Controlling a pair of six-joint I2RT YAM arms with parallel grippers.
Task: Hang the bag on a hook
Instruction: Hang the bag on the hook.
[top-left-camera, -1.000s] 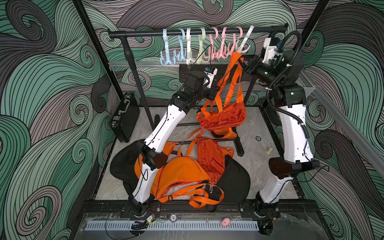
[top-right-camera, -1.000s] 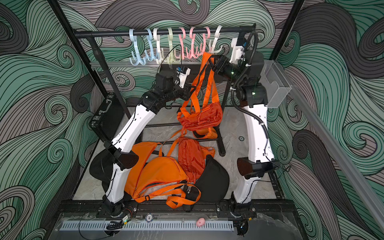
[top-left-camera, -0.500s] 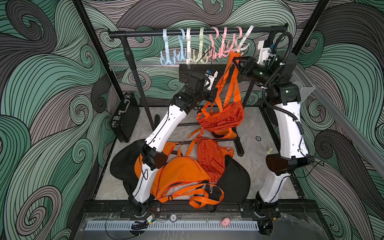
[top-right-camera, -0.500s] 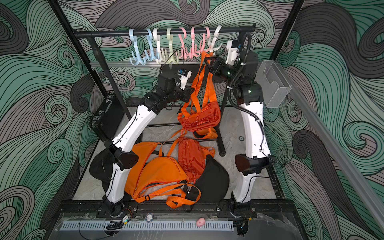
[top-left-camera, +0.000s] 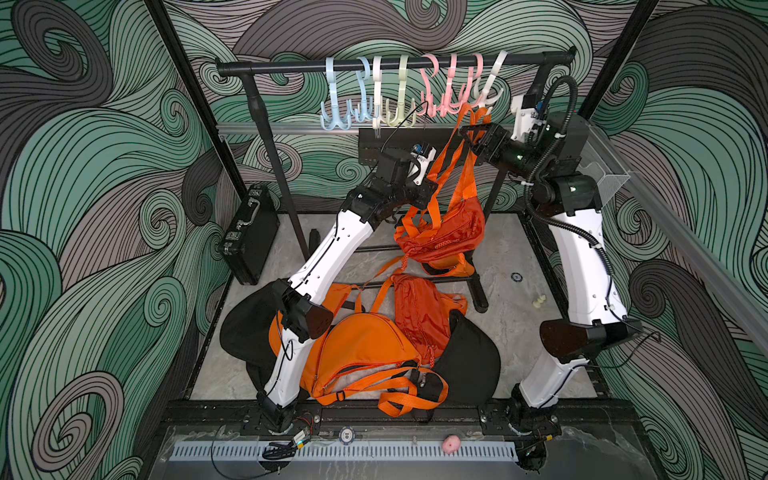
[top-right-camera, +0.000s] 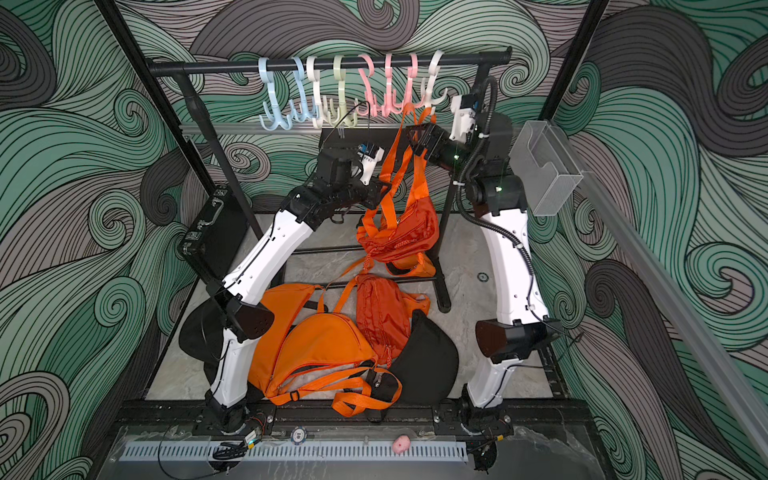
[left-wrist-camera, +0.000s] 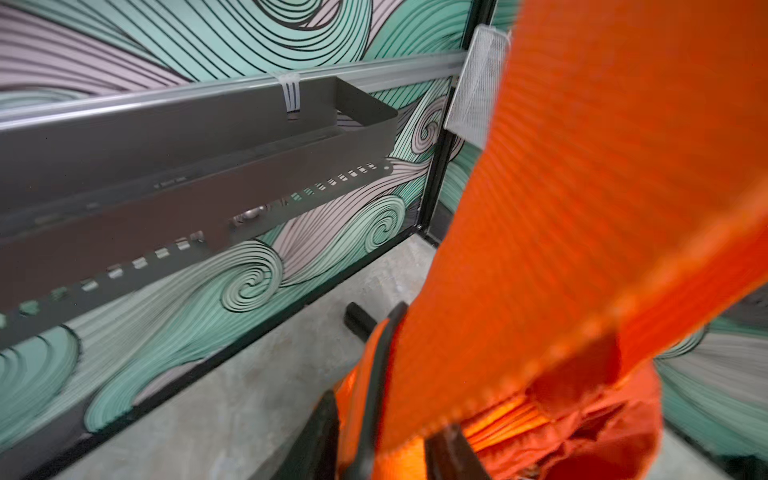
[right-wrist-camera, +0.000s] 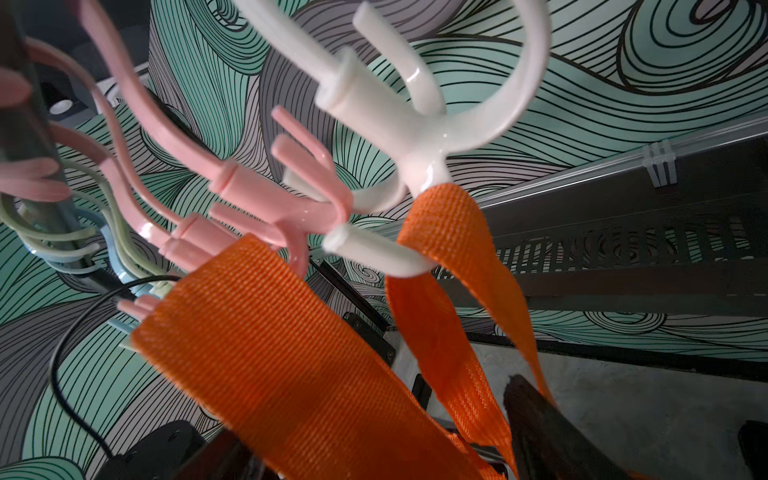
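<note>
Near upper centre, right claw (top-left-camera: 471, 135) gaped wide around the strap (right-wrist-camera: 449, 232); left claw (top-left-camera: 430, 189) stood half-open around it. Beneath hung the bag (top-left-camera: 449, 232); only right wrist view showed strap over white hook (right-wrist-camera: 415, 124).

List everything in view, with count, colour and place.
rail: one, black, across the back
hooks: eight, blue, white, green and pink, on the rail
hanging bag: one, orange, strap over the end white hook
floor bags: two orange among black ones, front centre
case: one, black, left wall
shelf: one, dark, back wall
bin: one, clear, right wall
left hand: one, black, beside the strap
right hand: one, black, under the hooks by the strap
</note>
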